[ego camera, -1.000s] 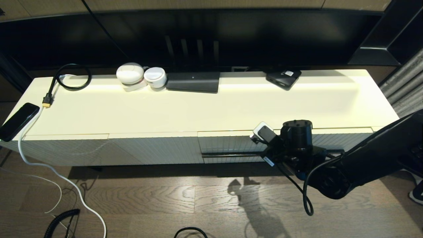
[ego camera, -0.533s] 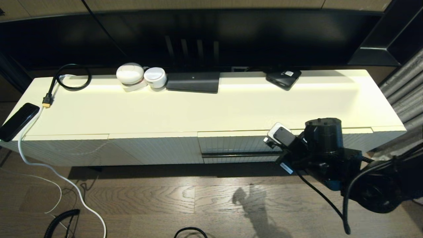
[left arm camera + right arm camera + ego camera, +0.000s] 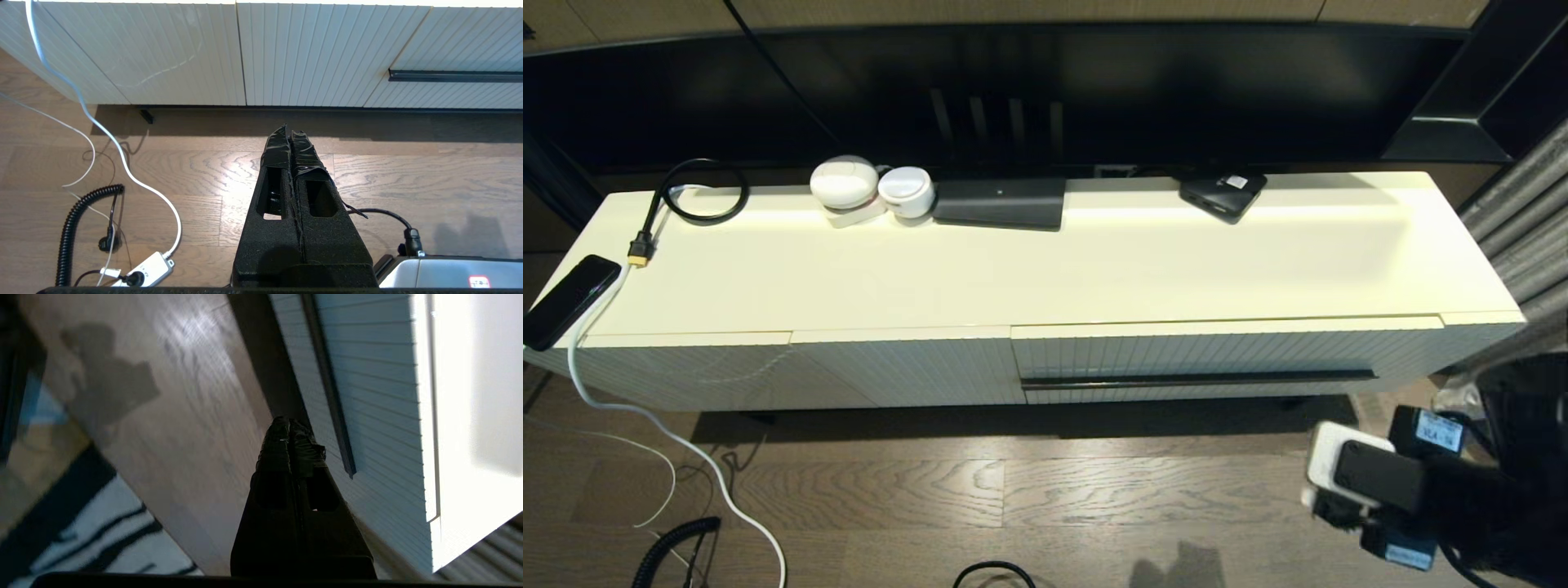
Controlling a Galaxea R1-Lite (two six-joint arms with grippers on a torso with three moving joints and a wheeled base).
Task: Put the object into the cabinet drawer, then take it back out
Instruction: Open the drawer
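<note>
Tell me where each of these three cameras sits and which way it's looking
Head view: high on the robot, looking down at the cabinet drawer; right arm at the lower right corner.
Left wrist view: low over the floor, facing the cabinet front; left gripper, jaws shut.
Right wrist view: tilted, beside the cabinet's end; right gripper, jaws shut.
Shared: the black bar handle shows in all three.

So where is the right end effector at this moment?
In the head view the right end effector sits at the lower right, over the wood floor in front of the shut cabinet drawer, jaws closed, holding nothing.
</note>
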